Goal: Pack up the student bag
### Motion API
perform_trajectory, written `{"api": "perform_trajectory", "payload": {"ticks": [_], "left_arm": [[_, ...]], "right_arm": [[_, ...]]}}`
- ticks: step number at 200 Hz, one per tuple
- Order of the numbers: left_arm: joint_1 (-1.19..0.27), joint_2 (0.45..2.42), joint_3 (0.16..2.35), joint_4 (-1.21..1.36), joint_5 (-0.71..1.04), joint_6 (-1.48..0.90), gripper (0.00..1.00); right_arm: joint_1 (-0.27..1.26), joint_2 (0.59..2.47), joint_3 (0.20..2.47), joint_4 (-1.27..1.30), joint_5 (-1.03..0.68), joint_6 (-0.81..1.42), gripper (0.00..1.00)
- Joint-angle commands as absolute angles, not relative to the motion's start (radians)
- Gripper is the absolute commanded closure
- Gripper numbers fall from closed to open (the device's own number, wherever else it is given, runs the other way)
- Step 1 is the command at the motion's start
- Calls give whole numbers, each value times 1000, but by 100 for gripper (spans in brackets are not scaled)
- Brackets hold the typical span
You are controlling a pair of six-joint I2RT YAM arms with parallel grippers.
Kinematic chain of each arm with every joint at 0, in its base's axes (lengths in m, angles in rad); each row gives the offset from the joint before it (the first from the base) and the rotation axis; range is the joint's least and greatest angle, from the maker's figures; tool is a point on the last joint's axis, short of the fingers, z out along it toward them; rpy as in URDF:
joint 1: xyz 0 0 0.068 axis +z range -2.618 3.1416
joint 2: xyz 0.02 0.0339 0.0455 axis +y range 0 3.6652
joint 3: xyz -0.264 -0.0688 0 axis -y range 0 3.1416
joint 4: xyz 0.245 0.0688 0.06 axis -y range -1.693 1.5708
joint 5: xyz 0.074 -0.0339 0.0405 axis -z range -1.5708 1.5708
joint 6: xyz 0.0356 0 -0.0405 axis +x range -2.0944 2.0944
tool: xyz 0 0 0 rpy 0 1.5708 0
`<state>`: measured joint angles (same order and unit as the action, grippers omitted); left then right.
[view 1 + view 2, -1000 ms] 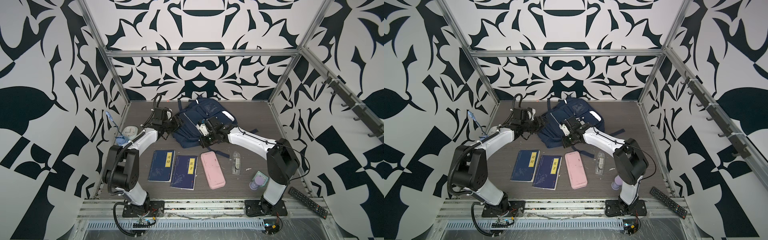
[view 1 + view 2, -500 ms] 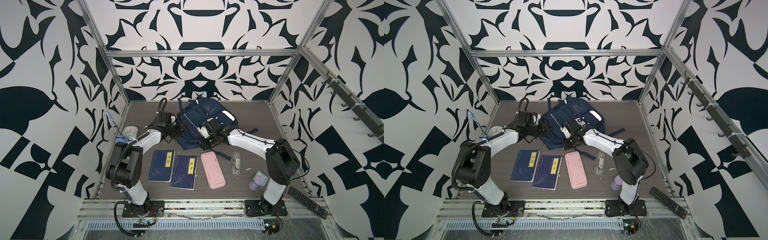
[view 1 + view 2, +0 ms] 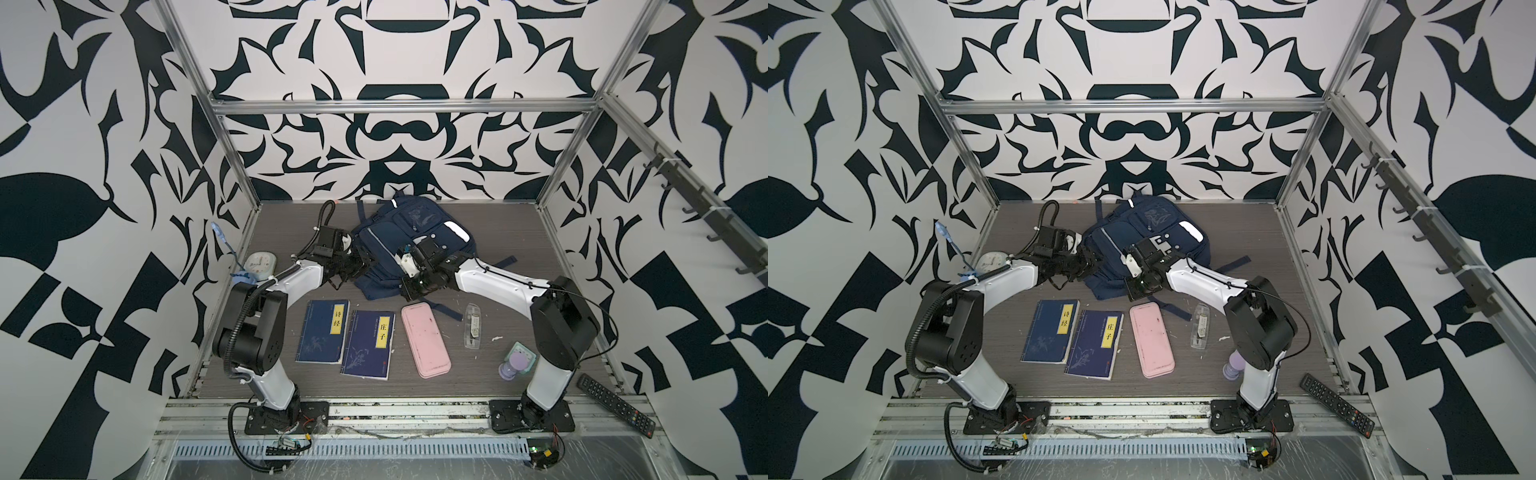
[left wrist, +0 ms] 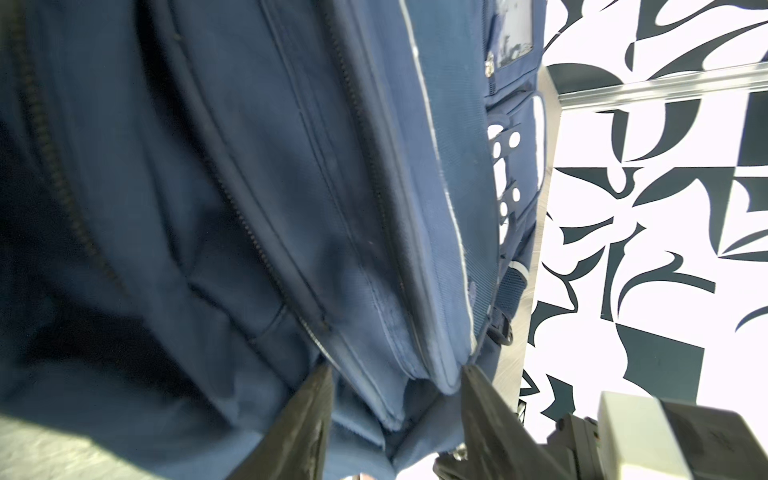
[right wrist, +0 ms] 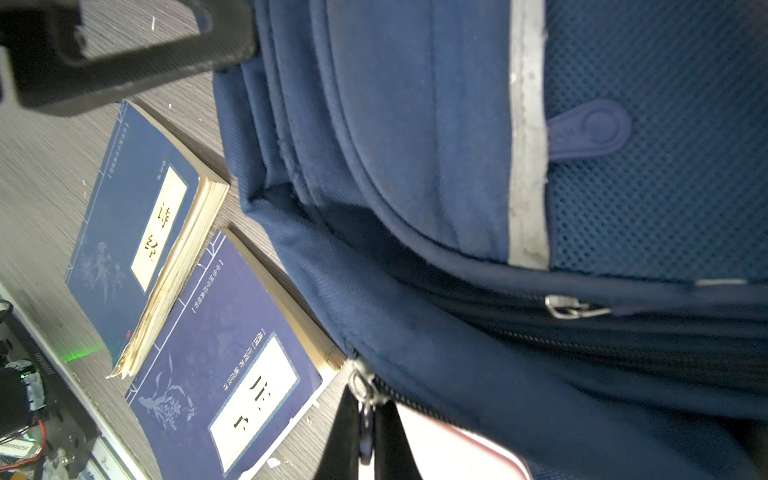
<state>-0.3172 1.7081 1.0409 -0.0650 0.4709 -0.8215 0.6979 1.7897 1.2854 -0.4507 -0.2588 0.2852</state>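
The navy student bag [image 3: 415, 232] [image 3: 1144, 232] lies at the back middle of the table in both top views. My left gripper [image 3: 365, 266] [image 3: 1090, 264] is at the bag's left edge. In the left wrist view its jaws [image 4: 395, 399] are closed on a thick fold of the bag's fabric [image 4: 291, 187]. My right gripper [image 3: 409, 290] [image 3: 1136, 291] is at the bag's near edge. It is shut [image 5: 365, 419] on the pull tab of a metal zip slider [image 5: 360, 386] on the bag [image 5: 415, 124].
Two blue books [image 3: 324, 330] [image 3: 370, 343] and a pink case [image 3: 424, 338] lie in a row in front of the bag. A clear case [image 3: 473, 328], a purple bottle [image 3: 515, 365] and a remote [image 3: 617, 403] are at the right; a clock [image 3: 259, 266] is at the left.
My left gripper has moved right to the bag's left edge and narrowed onto the fabric. The right gripper has stayed shut at the bag's near edge, shifting only slightly.
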Motion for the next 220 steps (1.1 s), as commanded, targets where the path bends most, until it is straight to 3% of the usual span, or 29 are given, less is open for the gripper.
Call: {"api": "perform_trajectory", "payload": {"ticks": [1, 69, 125, 154, 220], "left_arm": [[-325, 1753, 1076, -98, 475, -818, 47], [-348, 1806, 1113, -104, 462, -854, 51], [-366, 1812, 1095, 63, 531, -949, 87], [-362, 1771, 1112, 115, 530, -998, 98], [-362, 1734, 1189, 207, 535, -1100, 100]], "right_arm": [[700, 1755, 1294, -433, -262, 286, 100], [712, 1777, 1276, -421, -245, 279, 100], [713, 1783, 1273, -414, -238, 270, 100], [713, 1773, 1268, -421, -241, 271, 100], [740, 1760, 1247, -375, -285, 288, 100]]}}
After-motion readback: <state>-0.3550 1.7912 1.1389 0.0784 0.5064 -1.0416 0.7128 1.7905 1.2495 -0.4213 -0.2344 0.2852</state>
